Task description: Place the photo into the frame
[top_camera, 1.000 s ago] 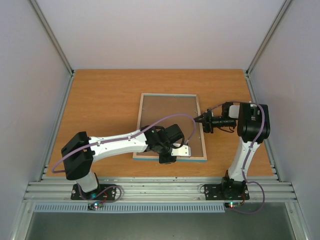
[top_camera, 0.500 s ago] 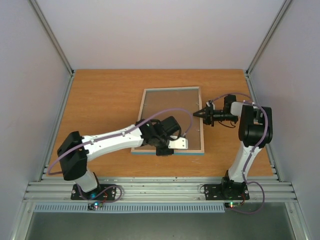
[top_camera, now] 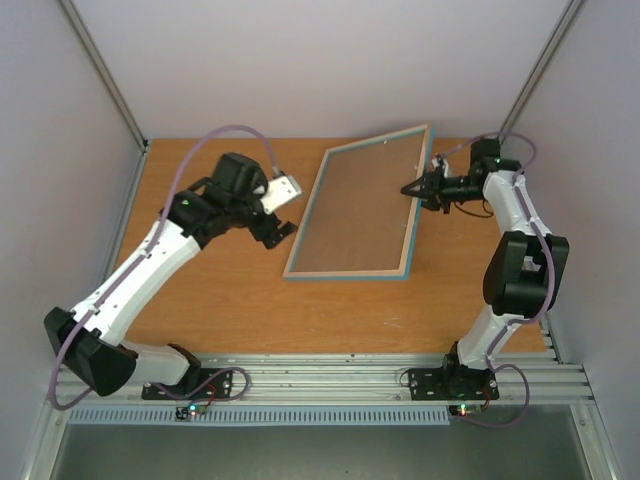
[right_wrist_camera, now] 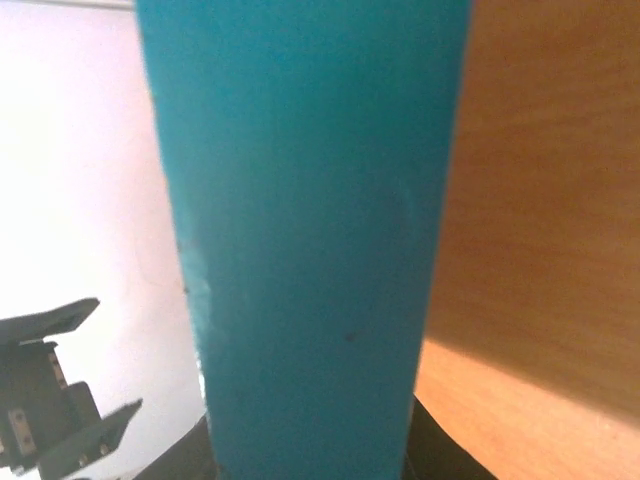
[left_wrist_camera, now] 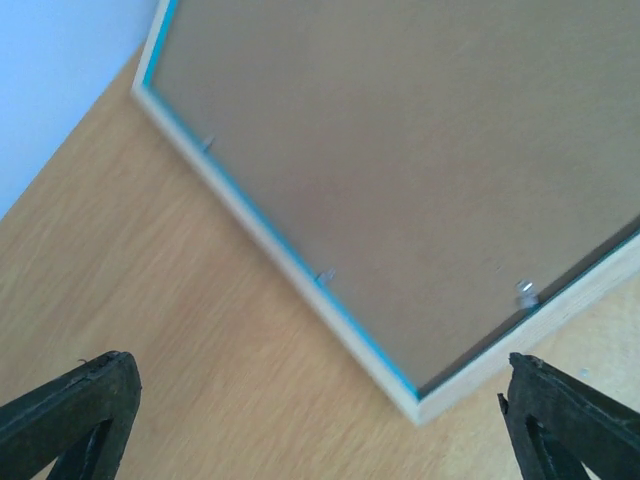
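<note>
right gripper (top_camera: 408, 188) pinches the frame (top_camera: 360, 210) by its right edge, probably to tip it off the table (top_camera: 230, 300); left gripper (top_camera: 283, 208) gapes empty alongside

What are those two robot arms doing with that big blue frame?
The right gripper is pinching the right edge of the turquoise picture frame and holding that side tipped up, while the left edge looks to rest on the wooden table. The left gripper is wide open beside the frame's left edge, touching nothing. No photo shows in any view, so nothing has gone into the frame yet.
</note>
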Available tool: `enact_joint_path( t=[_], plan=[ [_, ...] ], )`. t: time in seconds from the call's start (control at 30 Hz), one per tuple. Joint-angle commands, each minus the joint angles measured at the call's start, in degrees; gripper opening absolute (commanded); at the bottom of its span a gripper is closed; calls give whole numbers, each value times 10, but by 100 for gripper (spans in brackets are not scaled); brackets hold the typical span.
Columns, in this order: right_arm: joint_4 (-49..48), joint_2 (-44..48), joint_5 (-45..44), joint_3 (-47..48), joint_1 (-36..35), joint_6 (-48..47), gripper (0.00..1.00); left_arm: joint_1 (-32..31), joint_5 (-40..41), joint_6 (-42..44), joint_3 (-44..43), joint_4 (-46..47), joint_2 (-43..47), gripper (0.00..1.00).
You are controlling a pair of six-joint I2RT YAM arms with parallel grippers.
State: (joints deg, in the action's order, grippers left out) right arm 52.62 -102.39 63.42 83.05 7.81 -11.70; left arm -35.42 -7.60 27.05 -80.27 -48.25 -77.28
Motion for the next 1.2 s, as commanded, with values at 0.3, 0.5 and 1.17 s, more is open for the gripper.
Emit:
enact_joint_path(
  t=[0.3, 0.5, 1.17],
  plan=[
    [280, 50, -90, 386, -4, -245, 1, 248, -168, -175, 22, 27, 105, 99],
    [300, 50, -163, 466, -20, -297, 1, 299, -210, -210, 41, 41, 132, 100],
    [165, 153, 133, 177, -75, -150, 1, 182, -93, -128, -91, 43, 29, 100]
  ],
)
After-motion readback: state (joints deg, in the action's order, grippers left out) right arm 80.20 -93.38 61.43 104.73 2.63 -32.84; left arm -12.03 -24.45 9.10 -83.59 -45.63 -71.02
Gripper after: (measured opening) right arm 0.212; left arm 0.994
